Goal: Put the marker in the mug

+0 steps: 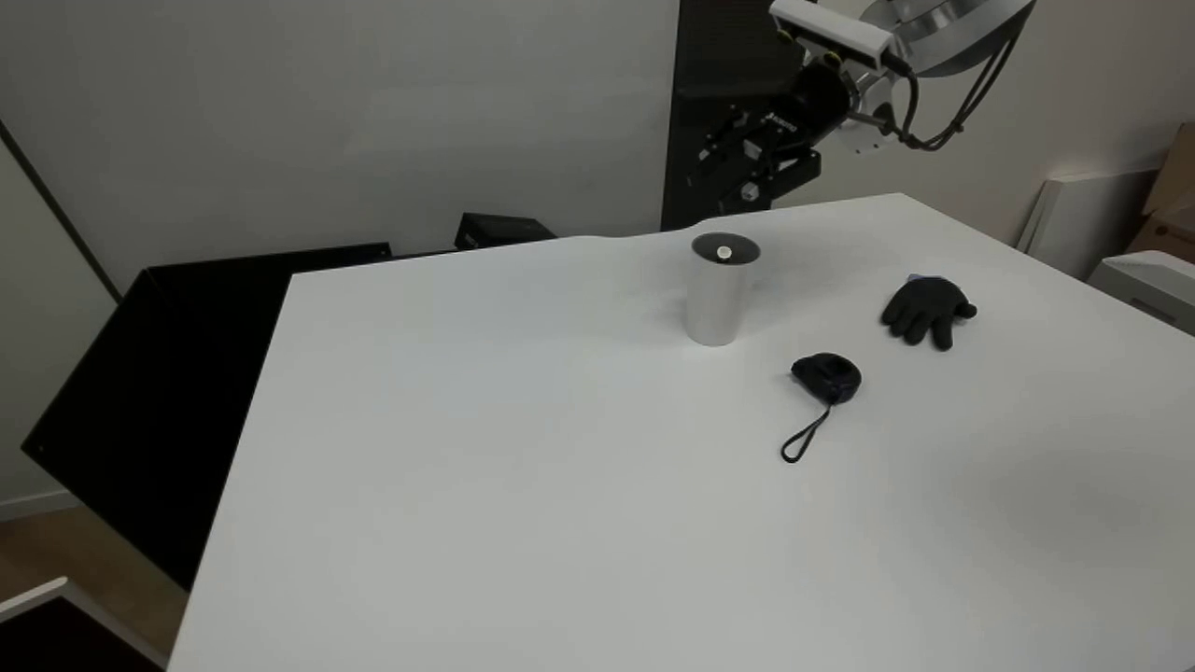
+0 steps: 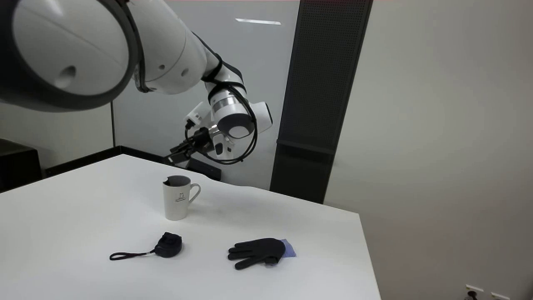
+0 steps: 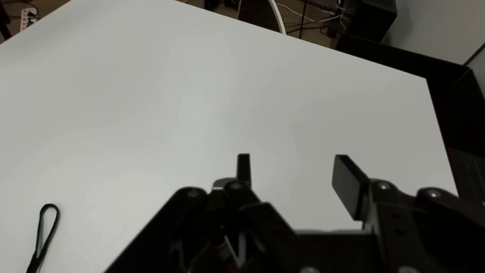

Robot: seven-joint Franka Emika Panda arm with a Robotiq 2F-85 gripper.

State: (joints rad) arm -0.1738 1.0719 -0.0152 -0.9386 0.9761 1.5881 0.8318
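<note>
A white mug [image 1: 714, 303] stands upright on the white table, and its handle and small print show in an exterior view [image 2: 175, 203]. The marker [image 1: 724, 253] is inside the mug; only a pale round end with a dark part below shows within the rim. A dark piece at the mug's rim shows in an exterior view, probably the marker [image 2: 167, 182]. My gripper [image 1: 728, 187] is raised above table level, apart from the mug, near the back edge [image 2: 171, 158]. In the wrist view the gripper [image 3: 291, 174] has its fingers wide apart with nothing between them.
A black tape measure [image 1: 828, 377] with a wrist strap lies in front of the mug [image 2: 168, 245]. A black glove [image 1: 926, 311] lies on a bluish piece to the side [image 2: 258, 252]. The strap loop [image 3: 47, 227] shows in the wrist view. Dark panels border the table [image 1: 187, 373].
</note>
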